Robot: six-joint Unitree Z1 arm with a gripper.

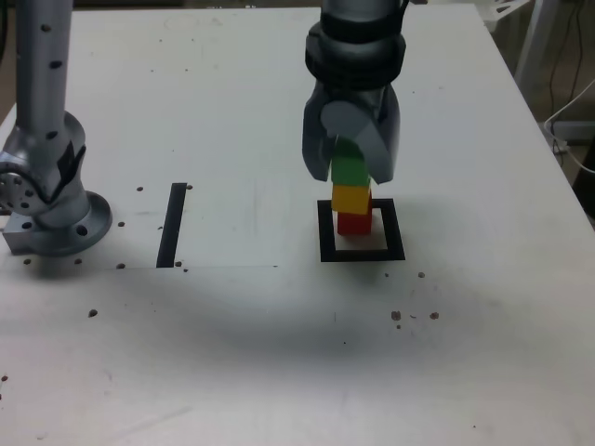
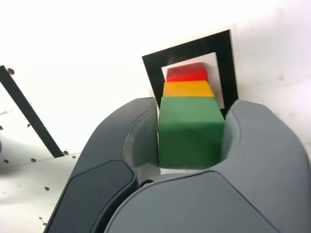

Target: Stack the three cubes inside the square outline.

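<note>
Being catalogued: three cubes, one column, within the square outline.

Item: red cube, at the base. Item: yellow cube, carried above it. Item: green cube, at the top, flanked by the gripper.

Fingers: set slightly apart about the green cube; a thin gap is seen along one side, while contact on the other cannot be told.

Handling, as judged: light, stiff, matte, unlikely to be crushed or to slip. Hold best taken squarely on two opposite upright faces, at mid-height. Caution: the column is easily toppled by a sideways brush, so fingers are to be parted evenly and withdrawn straight up.
</note>
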